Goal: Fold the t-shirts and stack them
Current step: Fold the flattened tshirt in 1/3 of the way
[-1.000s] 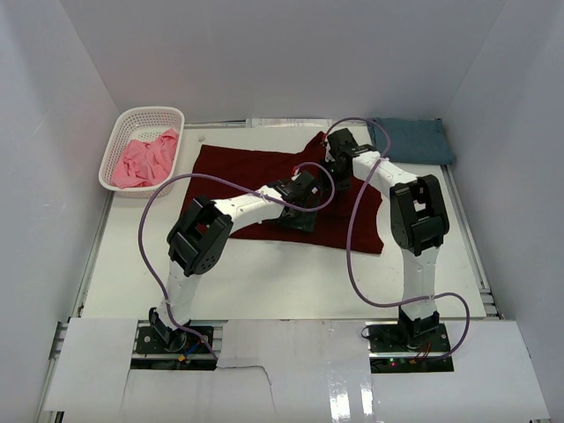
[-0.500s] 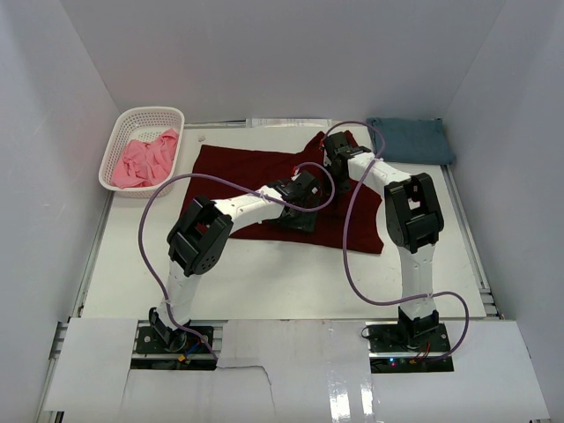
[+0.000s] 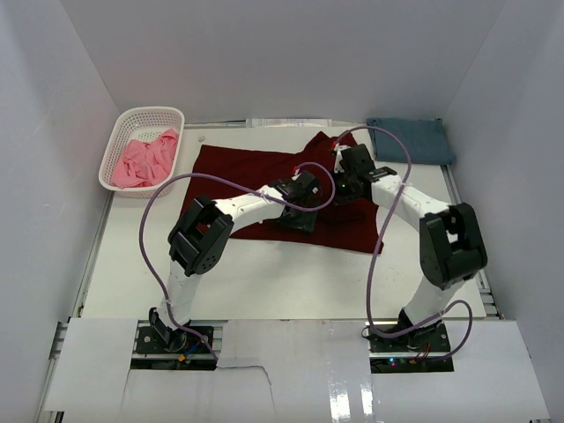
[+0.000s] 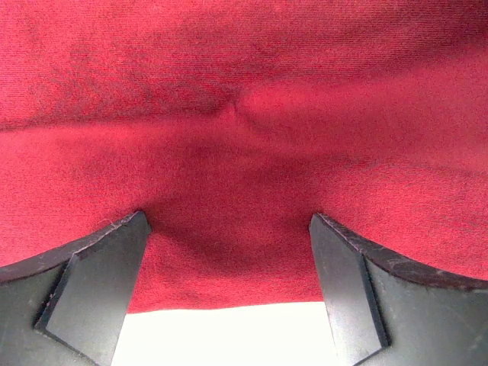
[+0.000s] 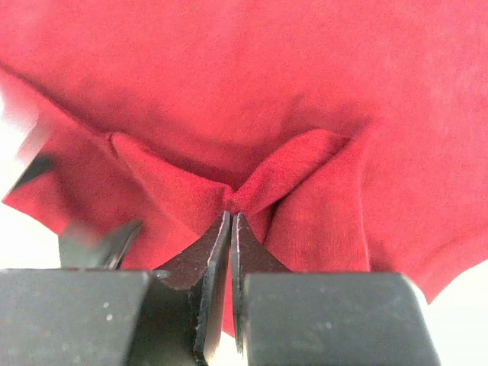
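I'm on the first fold of the maroon shirt (image 3: pixel 238 167), which lies spread flat under both sets of fingers. My right fingers (image 5: pixel 210 274) are pinched tight on a puckered ridge of its cloth, the folds gathering right at the tips, so I judge that corner is taken. My left fingers (image 4: pixel 99 282) stand wide apart, low over the shirt's edge, with red cloth between them and a strip of white surface (image 4: pixel 221 335) showing just behind the tips; they hold nothing.

The blue shirt (image 3: pixel 410 139) sits folded beyond the right fingers, well apart from them. The pink shirt (image 3: pixel 145 159) lies bunched in the basket (image 3: pixel 132 119), far off to the left of the left fingers.

Next, I think the left fingers need to press down and close on that edge, taking both layers if they can. Then both arms should lift together and carry the cloth across evenly, or the fold will skew.
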Tool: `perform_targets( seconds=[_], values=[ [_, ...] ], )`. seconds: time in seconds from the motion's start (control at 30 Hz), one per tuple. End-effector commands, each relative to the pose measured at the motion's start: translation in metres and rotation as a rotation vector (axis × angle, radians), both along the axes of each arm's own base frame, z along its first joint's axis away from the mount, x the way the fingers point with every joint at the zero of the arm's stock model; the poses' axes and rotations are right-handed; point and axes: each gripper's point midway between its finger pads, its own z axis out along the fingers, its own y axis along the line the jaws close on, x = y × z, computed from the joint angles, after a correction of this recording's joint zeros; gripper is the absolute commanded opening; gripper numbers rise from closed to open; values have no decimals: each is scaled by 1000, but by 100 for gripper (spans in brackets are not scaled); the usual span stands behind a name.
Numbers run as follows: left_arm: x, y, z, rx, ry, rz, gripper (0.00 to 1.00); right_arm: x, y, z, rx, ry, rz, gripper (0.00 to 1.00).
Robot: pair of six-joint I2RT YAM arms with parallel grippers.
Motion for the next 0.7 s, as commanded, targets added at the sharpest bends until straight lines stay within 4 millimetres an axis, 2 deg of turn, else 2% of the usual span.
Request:
perform_targets(
  seconds=[0.0, 0.03, 0.07, 0.13, 0.17, 0.23, 0.27, 0.4, 0.47, 0.5, 0.57, 0.6, 0.67],
  values=[
    [-61, 24, -70, 128, 251, -28, 98, -11, 15, 38, 138, -134, 58, 8],
    [-61, 24, -70, 130, 252, -29, 98, -19, 14, 36, 154, -123, 54, 8],
    [-60, 24, -69, 126, 249, -26, 98, -35, 9, 19, 150, -79, 49, 8],
    [-61, 23, -70, 125, 252, -29, 98, -54, 8, 13, 181, -29, 44, 8],
    [-61, 23, -70, 125, 254, -27, 98, -71, 4, -3, 178, 28, 42, 8],
    [-61, 22, -71, 123, 254, -29, 98, -92, 7, -12, 209, 88, 36, 13],
    [-61, 23, -71, 125, 256, -28, 98, -107, 2, -27, 199, 138, 26, 14],
    [-62, 24, -73, 127, 259, -29, 98, -144, 6, -39, 229, 249, 21, 18],
    [-62, 23, -74, 126, 261, -28, 98, -151, 8, -36, 254, 272, 16, 24],
    [-63, 23, -74, 129, 261, -31, 98, -149, 9, -27, 263, 247, 15, 37],
    [-62, 24, -74, 127, 261, -30, 98, -144, 6, -14, 256, 213, 4, 47],
    [-63, 24, -74, 129, 263, -31, 98, -133, 8, -1, 258, 170, -2, 48],
    [-63, 24, -74, 128, 263, -28, 98, -127, 8, 12, 249, 145, 6, 49]
  ],
)
